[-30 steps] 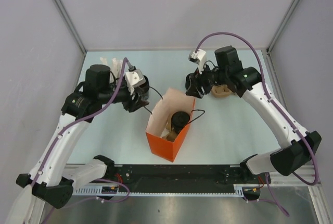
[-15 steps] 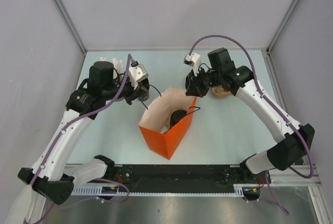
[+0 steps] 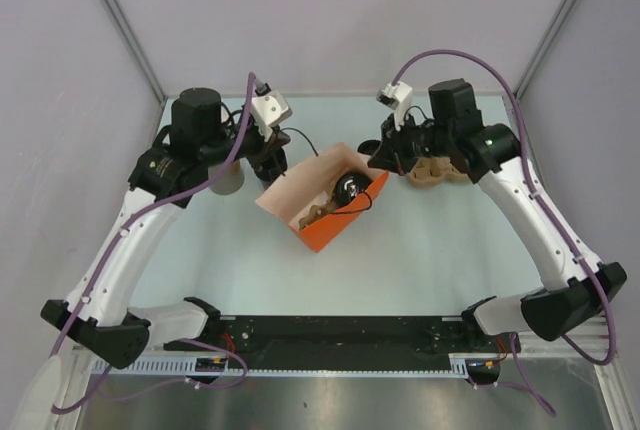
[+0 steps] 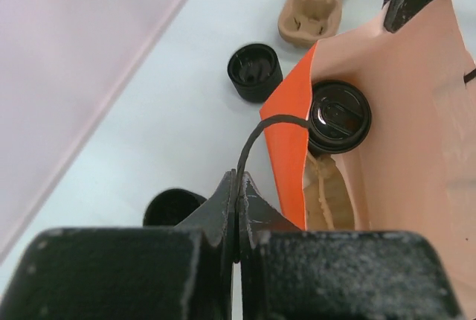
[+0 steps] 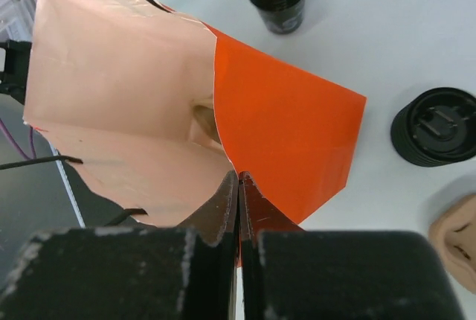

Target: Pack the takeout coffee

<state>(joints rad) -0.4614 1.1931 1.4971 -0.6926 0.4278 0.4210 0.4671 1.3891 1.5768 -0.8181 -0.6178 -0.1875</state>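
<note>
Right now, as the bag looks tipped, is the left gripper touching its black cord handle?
Touching. The left wrist view shows the left gripper shut on the black cord handle of the orange bag, the cord running into its closed fingertips.

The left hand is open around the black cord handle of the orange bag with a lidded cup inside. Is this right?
Not quite: the left hand is shut on the black cord handle, as the left wrist view shows. The orange bag does hold a lidded cup.
</note>
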